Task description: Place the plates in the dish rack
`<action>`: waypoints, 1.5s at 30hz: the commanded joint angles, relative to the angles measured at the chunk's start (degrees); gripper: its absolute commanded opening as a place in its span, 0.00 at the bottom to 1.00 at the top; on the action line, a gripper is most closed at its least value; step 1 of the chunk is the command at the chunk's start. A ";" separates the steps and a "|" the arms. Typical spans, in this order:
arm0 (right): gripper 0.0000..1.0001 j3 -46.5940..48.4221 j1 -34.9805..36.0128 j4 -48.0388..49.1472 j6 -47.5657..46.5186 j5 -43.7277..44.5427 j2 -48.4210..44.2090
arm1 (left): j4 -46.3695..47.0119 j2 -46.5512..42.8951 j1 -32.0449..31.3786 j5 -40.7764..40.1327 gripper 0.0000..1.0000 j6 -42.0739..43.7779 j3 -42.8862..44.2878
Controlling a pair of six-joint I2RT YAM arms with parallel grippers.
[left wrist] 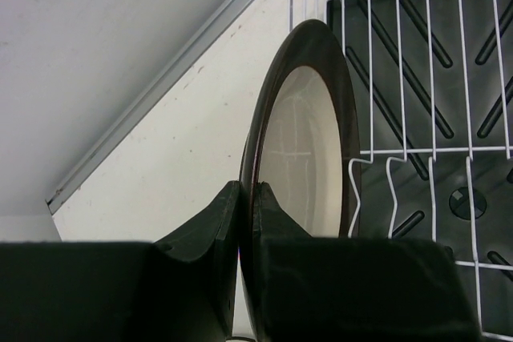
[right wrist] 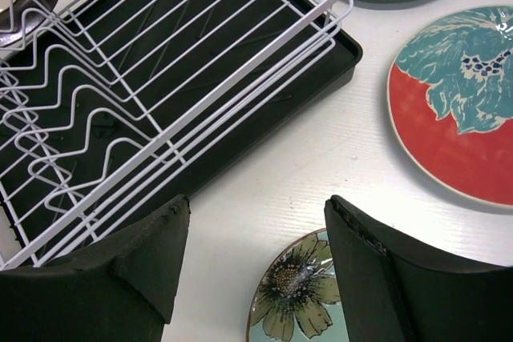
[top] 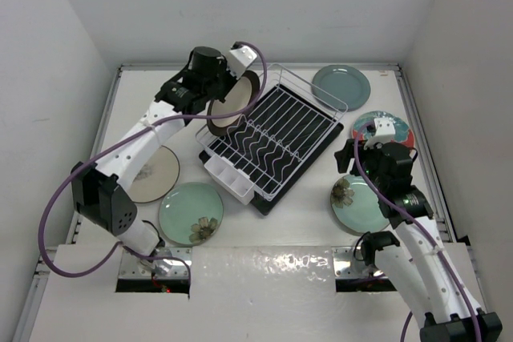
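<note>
Left gripper (left wrist: 244,202): clamped on brown-rimmed plate (left wrist: 304,142) edge.
Plate position: upright, at dish rack (top: 313,86) far-left side.
Right gripper (right wrist: 256,214): spread wide, empty, above surface (right wrist: 321,158) beside rack.
Red plate (right wrist: 457,118): flat on surface.

**Top view.** Bright, even, diffuse light from above. White table (top: 304,214) and walls (top: 240,6) close to overexposure. Shadows short and soft, plainest as a dark fringe under the dish rack (top: 268,138). Glare on the glossy strip (top: 264,266) well behind both grippers. Focus sharp throughout.

**Left wrist view.** Fingers of the left gripper (left wrist: 246,194) near-black, underexposed and soft-edged (very close to the lens). The cream plate (left wrist: 300,150) clamped between them carries faint pale reflection streaks. Rack wires right of the fingers are crisp.

**Right wrist view.** Fingers of the right gripper (right wrist: 258,206) dark, with little surface detail. Soft shadow along the rack's edge ahead of them. Small white highlight on the red plate (right wrist: 449,134), ahead and right.
</note>
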 commanded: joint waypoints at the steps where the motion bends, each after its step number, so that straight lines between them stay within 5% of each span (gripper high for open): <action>1: 0.68 0.15 0.22 0.74 -0.78 1.03 -0.76 | 8.40 -3.09 0.04 0.00 0.00 0.54 -1.66; 18: 0.70 0.06 0.30 0.21 -1.66 1.30 -1.12 | 5.06 -2.56 3.91 6.06 0.00 -2.98 -6.86; 29: 0.71 -1.26 0.22 0.83 -0.96 1.39 -1.29 | 7.43 -7.49 3.56 11.78 0.00 6.95 -16.26; 45: 0.71 -2.93 0.30 -0.84 -1.22 1.91 -2.35 | 6.29 1.04 2.77 5.82 0.00 -6.50 -14.50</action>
